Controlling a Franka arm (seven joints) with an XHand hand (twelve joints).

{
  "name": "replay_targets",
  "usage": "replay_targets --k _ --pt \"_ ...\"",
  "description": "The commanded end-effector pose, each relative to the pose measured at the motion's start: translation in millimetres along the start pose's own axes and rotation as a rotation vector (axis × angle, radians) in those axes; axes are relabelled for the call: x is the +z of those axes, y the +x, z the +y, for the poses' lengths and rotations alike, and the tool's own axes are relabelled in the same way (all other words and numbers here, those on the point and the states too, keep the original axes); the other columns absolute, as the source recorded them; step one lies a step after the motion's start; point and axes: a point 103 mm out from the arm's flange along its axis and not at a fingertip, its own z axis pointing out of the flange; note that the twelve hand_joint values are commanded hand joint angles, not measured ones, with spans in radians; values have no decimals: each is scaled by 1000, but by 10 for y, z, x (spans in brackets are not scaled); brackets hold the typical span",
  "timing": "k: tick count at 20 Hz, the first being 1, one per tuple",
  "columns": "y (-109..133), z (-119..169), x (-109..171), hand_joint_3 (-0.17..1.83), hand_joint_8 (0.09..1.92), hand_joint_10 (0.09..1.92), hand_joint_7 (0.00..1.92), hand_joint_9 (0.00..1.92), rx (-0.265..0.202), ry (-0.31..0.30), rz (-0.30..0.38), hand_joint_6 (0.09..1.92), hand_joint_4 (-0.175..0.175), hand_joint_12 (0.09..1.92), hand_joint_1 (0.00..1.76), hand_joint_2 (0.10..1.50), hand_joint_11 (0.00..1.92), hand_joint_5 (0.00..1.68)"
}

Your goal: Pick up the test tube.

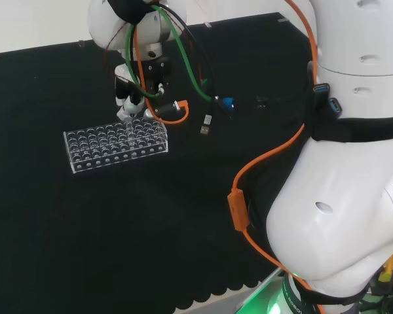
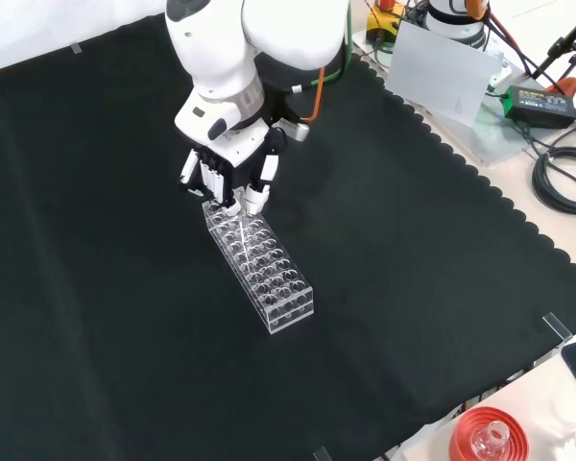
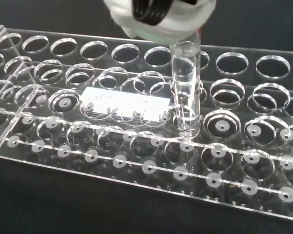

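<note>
The black and white hand [image 2: 228, 178] hangs over one end of a clear plastic rack of round holes [image 2: 261, 268], its fingers [image 2: 255, 197] curled down around a clear glass test tube [image 3: 185, 87] standing upright in a hole. The rack sits on the black-cloth worktop [image 2: 96, 317].

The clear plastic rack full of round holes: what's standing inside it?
One clear glass test tube stands upright in the clear plastic rack; the other holes look empty. The black and white hand covers the tube's top.
</note>
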Motion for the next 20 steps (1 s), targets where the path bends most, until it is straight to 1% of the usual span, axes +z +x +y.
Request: replay_targets --k 1,3,5,7,11,20 --pt "27 -12 -33 209 610 594 1288 1237 -5 -12 -9 589 -175 1333 1414 877 548 1224" --pt "33 -15 -49 249 597 581 1299 1249 -9 -15 -7 572 -175 1324 1416 853 556 1237" --pt "40 -18 -74 333 651 468 1346 1246 -11 -19 -7 584 -175 1322 1418 809 559 1239" --pt "46 -20 -92 375 672 420 1367 1246 -15 -22 -8 592 -175 1321 1418 787 561 1240" --pt "55 -31 -151 404 672 406 1380 1249 -25 -23 0 588 -175 1321 1419 771 563 1246" --pt "97 -73 -462 453 652 398 1398 1260 -50 -44 0 575 -175 1322 1422 740 565 1261"
